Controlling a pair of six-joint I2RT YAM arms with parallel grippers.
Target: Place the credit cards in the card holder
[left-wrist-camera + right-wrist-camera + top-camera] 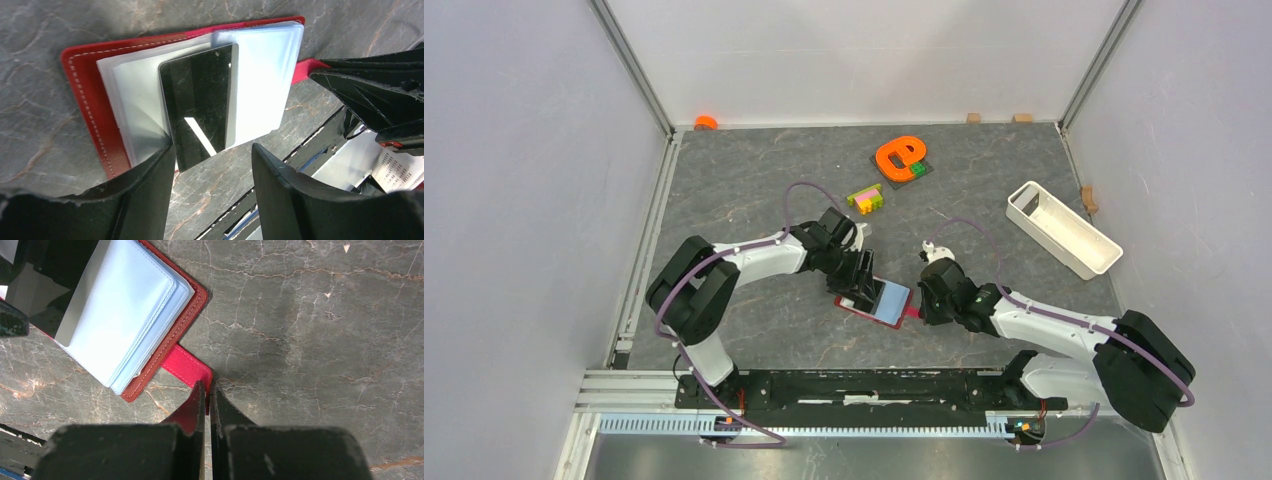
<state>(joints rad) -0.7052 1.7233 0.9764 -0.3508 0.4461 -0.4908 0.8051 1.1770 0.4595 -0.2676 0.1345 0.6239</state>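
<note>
Holder lies open on the counter, lower centre of the top view, between the 2 pincers.

Left pincer: fingers apart, positioned at the holder's lower edge in the left wrist view. 1 card, dark and glossy in that view, lies flat on the pale sleeves with its lower end reaching between the fingers. Contact with them cannot be confirmed.

Right pincer: fingers together, clamped on the tip of the red tab, which projects from the holder's edge onto the counter.

Tray sits well apart at right. Bricks and an orange block sit at upper centre.
</note>
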